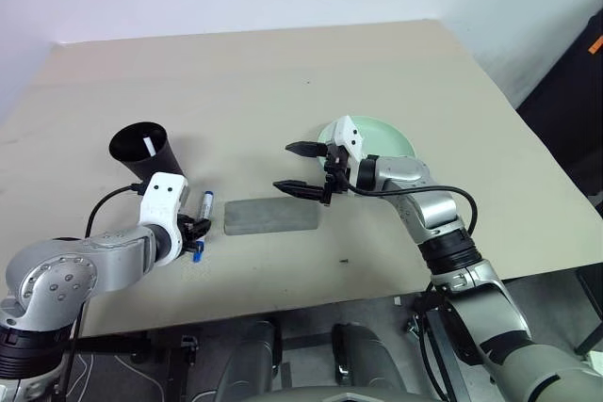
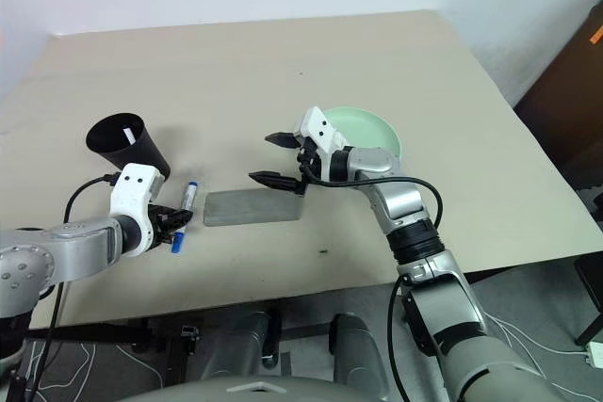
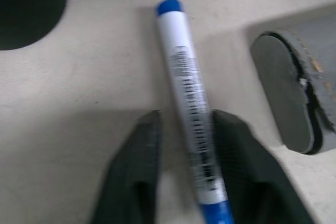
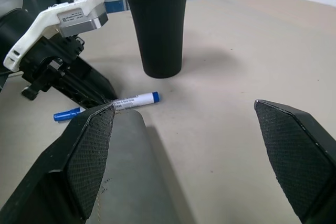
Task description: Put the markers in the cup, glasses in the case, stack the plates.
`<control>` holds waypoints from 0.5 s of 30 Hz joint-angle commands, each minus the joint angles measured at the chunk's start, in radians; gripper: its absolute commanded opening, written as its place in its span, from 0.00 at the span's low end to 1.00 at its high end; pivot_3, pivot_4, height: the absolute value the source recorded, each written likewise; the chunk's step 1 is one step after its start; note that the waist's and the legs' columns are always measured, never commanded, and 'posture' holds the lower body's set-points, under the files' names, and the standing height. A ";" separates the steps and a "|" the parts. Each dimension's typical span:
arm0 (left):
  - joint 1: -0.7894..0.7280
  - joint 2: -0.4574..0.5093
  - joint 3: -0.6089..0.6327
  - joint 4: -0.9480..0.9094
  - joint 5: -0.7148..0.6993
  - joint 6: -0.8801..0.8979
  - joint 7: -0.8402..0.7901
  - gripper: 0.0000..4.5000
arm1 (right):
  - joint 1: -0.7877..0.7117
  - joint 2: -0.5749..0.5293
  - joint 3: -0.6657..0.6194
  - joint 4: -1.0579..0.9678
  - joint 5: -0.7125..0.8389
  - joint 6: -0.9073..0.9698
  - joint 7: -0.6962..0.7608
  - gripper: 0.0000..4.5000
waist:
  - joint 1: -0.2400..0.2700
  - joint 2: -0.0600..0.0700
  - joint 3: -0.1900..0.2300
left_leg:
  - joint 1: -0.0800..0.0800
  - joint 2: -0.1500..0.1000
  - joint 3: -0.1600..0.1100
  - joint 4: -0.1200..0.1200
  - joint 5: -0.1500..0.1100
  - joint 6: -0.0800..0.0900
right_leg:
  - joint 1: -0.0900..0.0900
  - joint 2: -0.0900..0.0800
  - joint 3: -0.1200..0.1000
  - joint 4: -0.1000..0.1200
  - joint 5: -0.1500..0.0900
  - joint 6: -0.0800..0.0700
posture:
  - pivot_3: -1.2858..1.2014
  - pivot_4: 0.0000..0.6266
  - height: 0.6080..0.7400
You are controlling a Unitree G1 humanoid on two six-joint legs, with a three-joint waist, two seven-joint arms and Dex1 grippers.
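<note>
The left pincer (image 3: 181, 169) angles down at the worktop (image 1: 283, 91), fingers narrowed around the blue-capped marker (image 3: 189, 108) lying beside the case (image 1: 270, 216). The right pincer (image 1: 300, 168) hovers level, spread wide.

Blue-capped marker (image 3: 191, 108) flat between cup (image 1: 149, 152); case (image 1: 271, 215)

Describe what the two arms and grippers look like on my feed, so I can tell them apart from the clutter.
Both arms have silver-grey metal shells with black joints. Each gripper, left gripper and right gripper, has a white boxy housing and two black fingers with textured mesh-like pads. A black cable loops along each forearm.
</note>
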 commanded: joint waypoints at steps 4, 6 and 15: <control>0.009 0.000 0.025 0.008 0.034 0.050 -0.028 0.06 | -0.013 -0.004 -0.024 -0.018 -0.002 -0.024 -0.007 1.00 | -0.001 0.000 0.000 | 0.000 0.000 0.000 0.000 0.000 0.000 | 0.000 0.000 0.000 0.000 0.000 0.000 | 0.52 0.24 0.96; 0.001 0.004 0.026 0.006 0.046 0.056 -0.047 0.06 | -0.012 -0.006 -0.025 -0.018 -0.005 -0.024 -0.013 1.00 | -0.002 0.000 0.000 | 0.000 0.000 0.000 0.000 0.000 0.000 | 0.000 0.000 0.000 0.000 0.000 0.000 | 0.52 0.24 0.96; -0.052 0.108 0.047 -0.046 0.119 -0.007 -0.327 0.06 | -0.001 -0.012 -0.031 -0.026 -0.010 -0.025 -0.025 1.00 | 0.001 0.000 0.000 | -0.001 0.000 0.000 0.000 0.000 0.000 | -0.001 0.000 0.000 -0.001 0.000 0.000 | 0.52 0.24 0.96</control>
